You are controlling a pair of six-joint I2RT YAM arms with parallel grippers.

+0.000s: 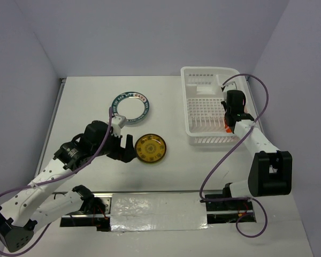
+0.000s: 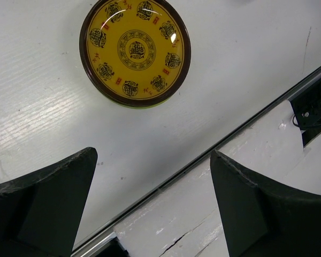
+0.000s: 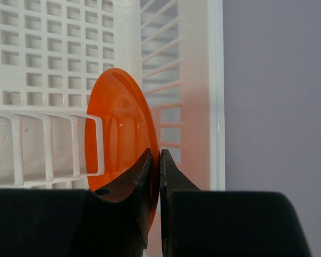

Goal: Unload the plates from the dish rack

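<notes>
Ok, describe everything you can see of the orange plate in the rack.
The orange plate is small, round, glossy, plastic-looking. It stands on edge in the dish rack, beside the slotted right wall, partly behind a white divider loop. The right end effector pinches its near rim between both fingers.

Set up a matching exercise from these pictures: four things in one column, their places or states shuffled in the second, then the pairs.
Column one
1. teal-rimmed round plate
2. dark-rimmed yellow round plate
3. orange round plastic plate
4. left gripper

Column two
A. standing on edge in the white plastic dish rack, rim pinched by the right gripper
B. open, holding nothing
C. flat on the white table, the farther of two from the arm bases
D. flat on the table, just ahead of the left gripper

Pairs: 1-C, 2-D, 3-A, 4-B
</notes>
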